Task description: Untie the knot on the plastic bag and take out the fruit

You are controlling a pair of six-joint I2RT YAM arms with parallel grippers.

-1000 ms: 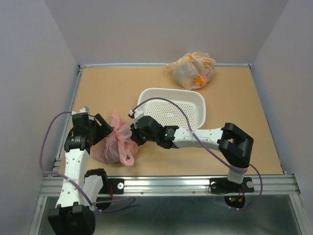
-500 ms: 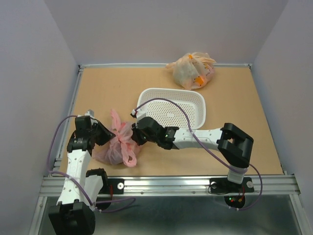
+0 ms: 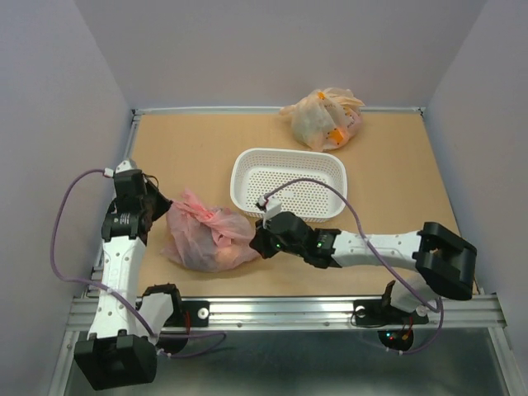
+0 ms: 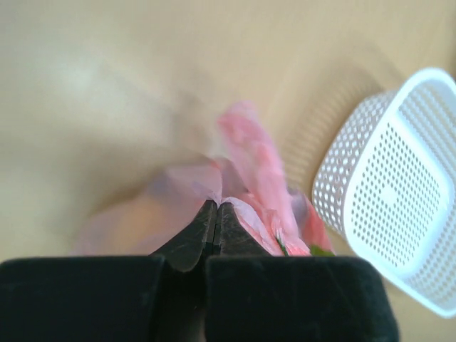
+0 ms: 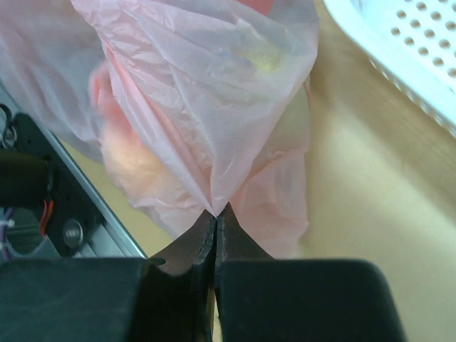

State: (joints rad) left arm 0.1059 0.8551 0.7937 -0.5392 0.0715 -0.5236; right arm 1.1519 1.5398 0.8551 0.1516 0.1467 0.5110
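The pink plastic bag (image 3: 206, 241) lies near the table's front left, stretched out between my two grippers. My left gripper (image 3: 167, 213) is shut on a fold of the bag (image 4: 249, 153) at its left end; that view is blurred. At the bag's right end my right gripper (image 3: 256, 239) is shut on a pinch of pink film (image 5: 214, 107). Fruit shows through the plastic: a yellow piece (image 5: 265, 57) and an orange-pink one (image 5: 128, 153). I cannot make out the knot among the pink folds.
A white perforated basket (image 3: 330, 165) stands just behind the right gripper, also seen as the basket (image 4: 388, 185) at the right of the left wrist view. An orange-beige bag of fruit (image 3: 323, 118) sits at the back edge. The metal front rail (image 5: 85, 206) is close by.
My left gripper went from open to shut on the bag's left side and drew back leftwards. The right gripper moved right and nearer with its hold, so the bag is stretched wider.
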